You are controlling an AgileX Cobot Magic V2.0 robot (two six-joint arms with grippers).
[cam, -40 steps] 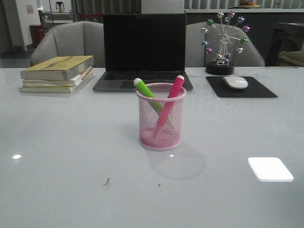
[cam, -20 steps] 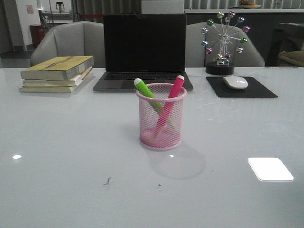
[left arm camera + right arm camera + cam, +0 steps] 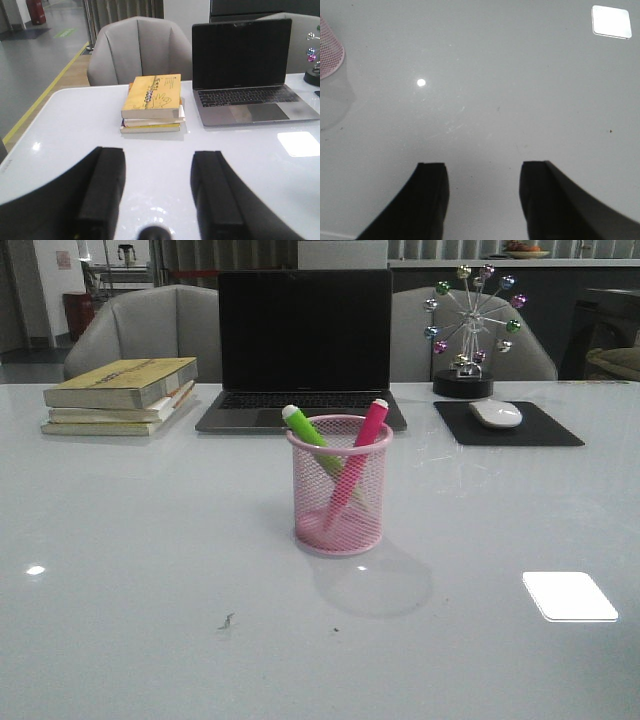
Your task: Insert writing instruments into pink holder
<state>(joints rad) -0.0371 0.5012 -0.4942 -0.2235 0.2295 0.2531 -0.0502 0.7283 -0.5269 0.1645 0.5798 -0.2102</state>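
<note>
Standing upright mid-table: pink holder (image 3: 339,487), just in front of the laptop (image 3: 303,345). Leaning inside it, crossing each other: lime green highlighter (image 3: 312,436) tilting toward the left rim, bright pink highlighter (image 3: 362,450) tilting toward the right rim, both whitish cap ends poking above the rim.

Hovering well apart from the holder: left gripper (image 3: 159,192), fingers spread, gripping nothing, facing the stack of books (image 3: 152,103) and the laptop. Hovering over bare white table (image 3: 520,90): right gripper (image 3: 482,200), fingers likewise spread and holding nothing, with only an edge of the holder (image 3: 329,50) showing at the frame's border, off to its side.
</note>
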